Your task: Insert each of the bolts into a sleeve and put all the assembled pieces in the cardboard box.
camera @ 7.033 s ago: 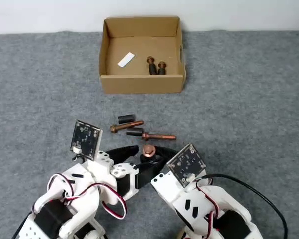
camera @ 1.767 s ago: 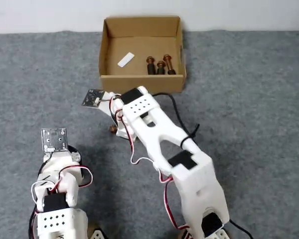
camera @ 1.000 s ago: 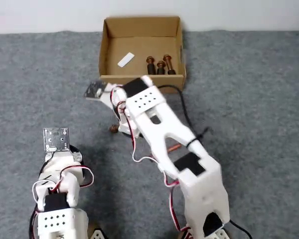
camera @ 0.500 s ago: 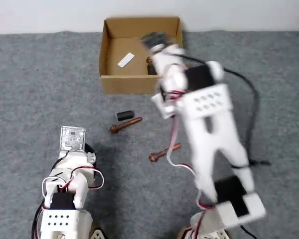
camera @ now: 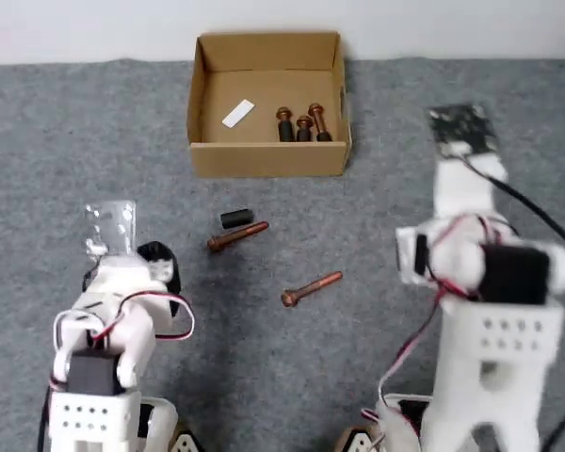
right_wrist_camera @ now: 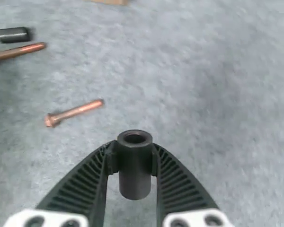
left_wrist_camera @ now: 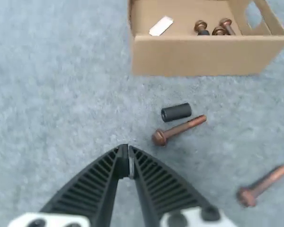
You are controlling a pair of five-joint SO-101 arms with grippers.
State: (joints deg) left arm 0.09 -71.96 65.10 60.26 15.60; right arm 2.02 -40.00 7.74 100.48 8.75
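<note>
My right gripper [right_wrist_camera: 134, 150] is shut on a black sleeve [right_wrist_camera: 134, 175], held upright above the carpet at the right of the table. Two copper bolts lie loose: one [camera: 311, 287] [right_wrist_camera: 74, 112] mid-table, the other [camera: 237, 235] [left_wrist_camera: 179, 130] beside a second black sleeve [camera: 236, 219] [left_wrist_camera: 176, 112]. My left gripper [left_wrist_camera: 124, 153] is shut and empty, hovering just short of that bolt and sleeve. The cardboard box [camera: 264, 155] [left_wrist_camera: 203, 56] at the back holds three assembled pieces [camera: 302, 123].
A white slip of paper [camera: 237, 113] lies in the box. Grey carpet [camera: 452, 75] covers the table, and a white wall runs behind the box. The left arm [camera: 108, 320] is at the front left; the right arm [camera: 480, 282] rises at the right.
The right arm swung from over the loose parts, past the box, to the right side, carrying a sleeve. One bolt now lies angled lower mid-table. The left arm shifted sideways.
</note>
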